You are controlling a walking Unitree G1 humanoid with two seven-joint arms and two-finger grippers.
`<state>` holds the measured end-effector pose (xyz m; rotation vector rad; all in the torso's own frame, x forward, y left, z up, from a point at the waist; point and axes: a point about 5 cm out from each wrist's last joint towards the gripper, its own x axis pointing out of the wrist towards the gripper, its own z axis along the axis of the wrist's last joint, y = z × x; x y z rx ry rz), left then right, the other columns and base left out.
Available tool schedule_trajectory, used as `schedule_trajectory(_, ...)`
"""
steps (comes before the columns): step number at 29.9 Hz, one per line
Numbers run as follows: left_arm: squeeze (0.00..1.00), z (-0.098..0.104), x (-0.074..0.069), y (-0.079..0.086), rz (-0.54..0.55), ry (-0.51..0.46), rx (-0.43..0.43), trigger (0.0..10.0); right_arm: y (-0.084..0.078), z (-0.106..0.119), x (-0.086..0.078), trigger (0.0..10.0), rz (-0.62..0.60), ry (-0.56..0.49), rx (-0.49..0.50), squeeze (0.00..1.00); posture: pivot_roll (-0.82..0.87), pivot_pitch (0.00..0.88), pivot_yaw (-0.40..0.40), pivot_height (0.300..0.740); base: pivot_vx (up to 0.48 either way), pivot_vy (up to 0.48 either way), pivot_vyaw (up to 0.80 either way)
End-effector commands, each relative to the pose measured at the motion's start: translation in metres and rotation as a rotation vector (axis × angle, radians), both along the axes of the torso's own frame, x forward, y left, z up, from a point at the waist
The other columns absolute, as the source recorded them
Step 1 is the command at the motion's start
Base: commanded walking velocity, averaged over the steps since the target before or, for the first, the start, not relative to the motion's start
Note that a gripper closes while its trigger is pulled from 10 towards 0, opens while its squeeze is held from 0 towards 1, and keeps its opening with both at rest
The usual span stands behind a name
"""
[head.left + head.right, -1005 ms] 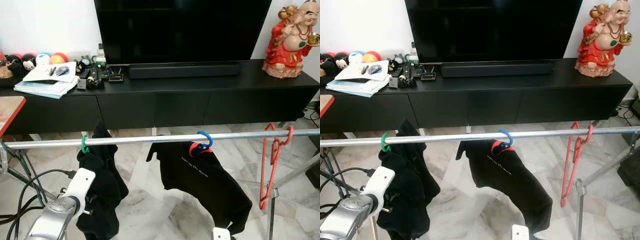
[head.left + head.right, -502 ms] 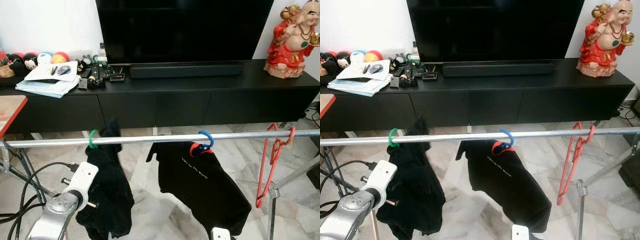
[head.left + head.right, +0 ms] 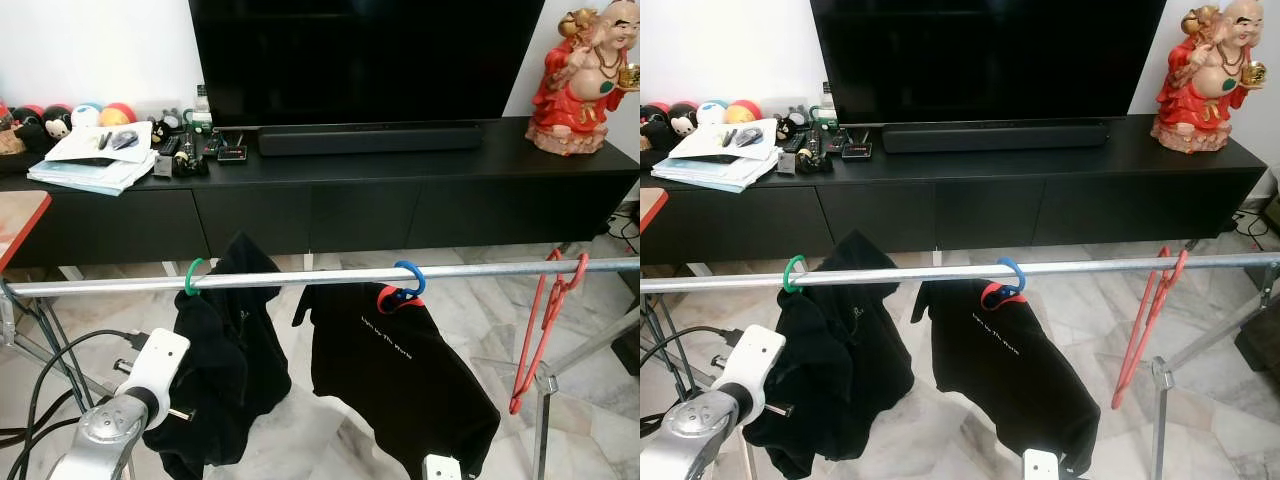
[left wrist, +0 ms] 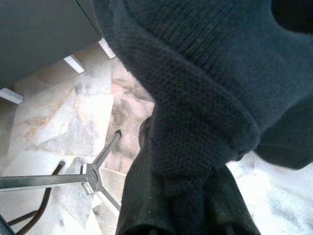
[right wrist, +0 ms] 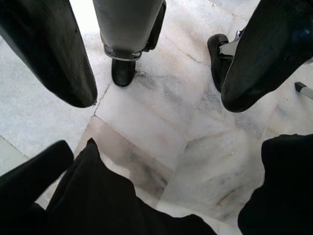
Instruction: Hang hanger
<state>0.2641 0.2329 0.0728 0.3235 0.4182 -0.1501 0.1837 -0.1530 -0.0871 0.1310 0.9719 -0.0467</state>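
Note:
A silver rail [image 3: 300, 278] crosses the scene in front of me. A green hanger [image 3: 193, 276] hooks over its left part and carries a black knit garment [image 3: 228, 360], which swings to the right. My left arm [image 3: 150, 380] reaches up from the lower left into that garment. In the left wrist view my left gripper [image 4: 188, 205] is shut on the knit cloth [image 4: 195, 98]. A blue hanger [image 3: 408, 278] with a black T-shirt [image 3: 400, 370] hangs mid-rail. My right gripper [image 5: 156, 100] hangs low and open, pointing at the floor.
Red empty hangers [image 3: 545, 320] hang at the rail's right end. Behind stands a black TV console [image 3: 400, 200] with a TV [image 3: 365, 60], papers [image 3: 95, 158] and a red statue [image 3: 580, 80]. Cables [image 3: 50, 380] and rack legs [image 3: 30, 350] lie at the left.
The green hanger has slid right along the rail, and its black garment has swung right. My left arm shifted a little with it. The blue hanger and T-shirt stayed put.

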Motion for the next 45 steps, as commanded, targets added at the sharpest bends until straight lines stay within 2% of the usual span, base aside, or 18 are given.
schedule_trajectory(1,0.00,0.007,-0.001,-0.002,-0.062,-0.017,0.031,0.0,0.001,-0.001,-0.003,10.0,-0.007,0.009,0.004,0.00,0.19,0.069,0.018,0.740,0.000,0.000,0.00)
schedule_trajectory(4,0.00,-0.002,-0.006,-0.005,-0.112,0.044,0.079,0.0,0.002,-0.001,-0.003,10.0,-0.007,0.010,0.005,0.00,0.19,0.069,0.018,0.740,0.000,0.000,0.00)
schedule_trajectory(10,0.00,-0.012,-0.007,-0.006,-0.117,0.104,0.145,0.0,0.001,-0.002,-0.004,10.0,-0.009,0.013,0.006,0.00,0.18,0.072,0.021,0.740,0.000,0.000,0.00)
schedule_trajectory(11,0.00,-0.013,-0.007,-0.006,-0.120,0.112,0.155,8.0,0.001,-0.002,-0.004,10.0,-0.009,0.015,0.006,0.00,0.18,0.072,0.021,0.740,0.000,0.000,0.00)
schedule_trajectory(12,0.00,-0.013,-0.007,-0.006,-0.119,0.111,0.153,10.0,0.001,-0.002,-0.005,10.0,-0.009,0.015,0.006,0.00,0.18,0.074,0.020,0.740,0.000,0.000,0.00)
schedule_trajectory(17,0.00,-0.011,-0.003,-0.008,-0.132,0.097,0.130,10.0,0.002,-0.002,-0.005,10.0,-0.005,0.017,0.007,0.00,0.19,0.074,0.019,0.740,0.000,0.000,0.00)
schedule_trajectory(18,0.41,-0.011,-0.002,-0.009,-0.135,0.095,0.134,10.0,0.002,-0.002,-0.005,10.0,-0.004,0.017,0.008,0.00,0.19,0.074,0.019,0.740,0.000,0.000,0.00)
schedule_trajectory(19,0.96,-0.011,-0.001,-0.010,-0.135,0.094,0.134,10.0,0.002,-0.002,-0.005,10.0,-0.004,0.016,0.008,0.00,0.19,0.074,0.019,0.740,0.000,0.000,0.00)
schedule_trajectory(22,0.96,-0.011,0.000,-0.011,-0.134,0.094,0.134,10.0,0.002,-0.002,-0.005,10.0,-0.004,0.017,0.008,0.00,0.19,0.074,0.019,0.740,0.000,0.000,0.00)
schedule_trajectory(23,1.00,-0.011,0.004,-0.013,-0.129,0.091,0.133,10.0,0.002,-0.002,-0.004,10.0,-0.005,0.015,0.008,0.00,0.19,0.074,0.019,0.740,0.000,0.000,0.00)
schedule_trajectory(24,1.00,-0.011,0.007,-0.016,-0.132,0.090,0.130,10.0,0.002,-0.002,-0.004,10.0,-0.005,0.014,0.008,0.00,0.19,0.074,0.019,0.740,0.000,0.000,0.00)
schedule_trajectory(25,0.00,-0.011,0.009,-0.018,-0.142,0.096,0.131,10.0,0.002,-0.002,-0.004,10.0,-0.005,0.014,0.008,0.00,0.18,0.074,0.017,0.740,0.000,0.000,0.00)
schedule_trajectory(34,0.00,-0.011,0.021,-0.020,-0.138,0.109,0.143,10.0,0.002,-0.001,-0.002,10.0,-0.009,0.008,0.008,0.00,0.18,0.072,0.019,0.740,0.000,0.000,0.00)
schedule_trajectory(42,0.00,-0.018,0.028,-0.019,-0.151,0.199,0.180,10.0,0.001,0.000,-0.001,10.0,-0.007,0.005,0.007,0.00,0.18,0.083,0.013,0.740,0.000,0.000,0.00)
schedule_trajectory(45,0.00,-0.017,0.032,-0.020,-0.162,0.194,0.183,10.0,0.000,0.000,0.000,10.0,-0.006,0.002,0.004,0.00,0.18,0.101,0.017,0.740,0.000,0.000,0.00)
